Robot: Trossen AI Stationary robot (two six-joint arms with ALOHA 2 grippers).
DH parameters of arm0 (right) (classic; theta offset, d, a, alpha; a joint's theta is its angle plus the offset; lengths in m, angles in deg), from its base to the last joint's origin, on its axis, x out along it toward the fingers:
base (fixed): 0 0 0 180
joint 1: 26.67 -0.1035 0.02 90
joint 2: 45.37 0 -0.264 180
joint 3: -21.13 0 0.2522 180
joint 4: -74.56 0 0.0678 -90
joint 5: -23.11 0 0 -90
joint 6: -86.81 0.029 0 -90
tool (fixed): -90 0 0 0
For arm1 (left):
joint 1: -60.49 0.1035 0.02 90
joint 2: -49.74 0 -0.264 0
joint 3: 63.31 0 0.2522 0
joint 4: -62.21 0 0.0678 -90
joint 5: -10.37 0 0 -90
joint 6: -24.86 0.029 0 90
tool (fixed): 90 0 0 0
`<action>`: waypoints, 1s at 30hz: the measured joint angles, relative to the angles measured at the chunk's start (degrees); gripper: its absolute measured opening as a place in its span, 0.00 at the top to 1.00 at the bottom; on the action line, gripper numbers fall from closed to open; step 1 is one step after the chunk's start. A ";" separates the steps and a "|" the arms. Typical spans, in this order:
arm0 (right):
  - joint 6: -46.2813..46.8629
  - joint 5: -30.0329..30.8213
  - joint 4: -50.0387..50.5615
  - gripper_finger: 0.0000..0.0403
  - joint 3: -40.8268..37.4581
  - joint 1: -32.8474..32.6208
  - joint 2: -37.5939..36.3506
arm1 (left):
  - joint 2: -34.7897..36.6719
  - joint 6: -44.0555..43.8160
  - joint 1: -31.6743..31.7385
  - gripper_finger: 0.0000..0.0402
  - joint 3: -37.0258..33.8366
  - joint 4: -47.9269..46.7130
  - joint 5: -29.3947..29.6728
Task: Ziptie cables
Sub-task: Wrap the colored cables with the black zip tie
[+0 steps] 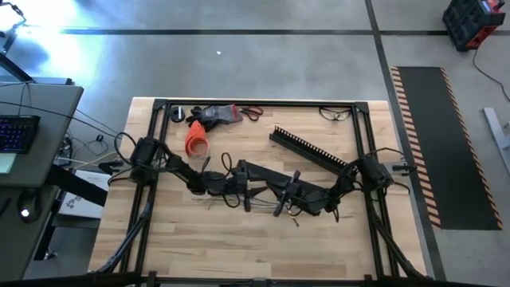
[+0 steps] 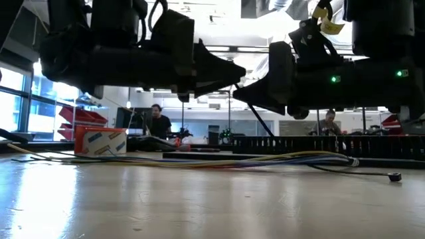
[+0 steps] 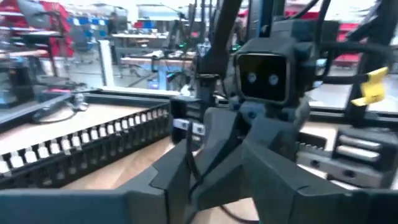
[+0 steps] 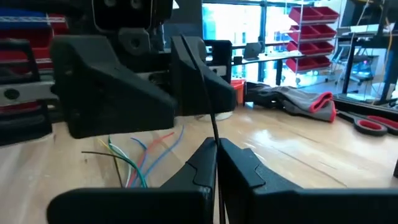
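Two grippers met above the cables (image 2: 292,159), which lay flat on the table (image 1: 239,239) just before the comb-toothed channel (image 1: 312,148). Right gripper (image 4: 216,163) was clamped on a thin black strap (image 4: 202,81); left gripper (image 3: 208,180) stood narrowly parted around it.

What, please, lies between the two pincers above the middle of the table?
A thin black strip, probably a ziptie, spans from the shut right pincer toward the left pincer, clearest in the right wrist view.
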 joint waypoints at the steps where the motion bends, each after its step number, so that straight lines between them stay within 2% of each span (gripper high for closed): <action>1: 0.02 0.07 0.00 1.00 0.00 -0.19 0.00 | 0.14 0.61 -0.28 0.72 -0.02 0.03 0.98; 8: 0.02 1.46 -0.02 1.00 0.15 -0.93 0.00 | 0.23 2.80 -1.00 0.97 0.07 0.41 1.29; 16: -1.45 1.16 0.03 0.98 0.17 -0.93 0.02 | 0.24 5.49 -1.61 1.00 1.53 -1.63 3.82; 19: -3.79 3.63 0.66 0.88 -0.37 -1.36 -1.25 | 0.23 5.51 -1.59 1.00 2.95 -5.21 3.88; 22: -9.19 9.96 2.11 0.73 -1.27 -3.30 -4.67 | 0.36 6.06 -1.57 1.00 4.69 -8.52 4.01; 26: -14.08 17.59 11.20 0.53 -2.42 -7.21 -11.83 | 0.42 7.28 -1.57 1.00 6.77 -11.76 3.61; 28: -7.81 17.47 19.60 0.46 -2.67 -8.70 -16.08 | 0.52 7.78 -1.66 1.00 7.64 -13.00 3.10; 30: 3.24 12.68 31.48 0.43 -2.73 -8.91 -19.82 | 0.43 8.35 -1.59 1.00 8.06 -14.27 2.12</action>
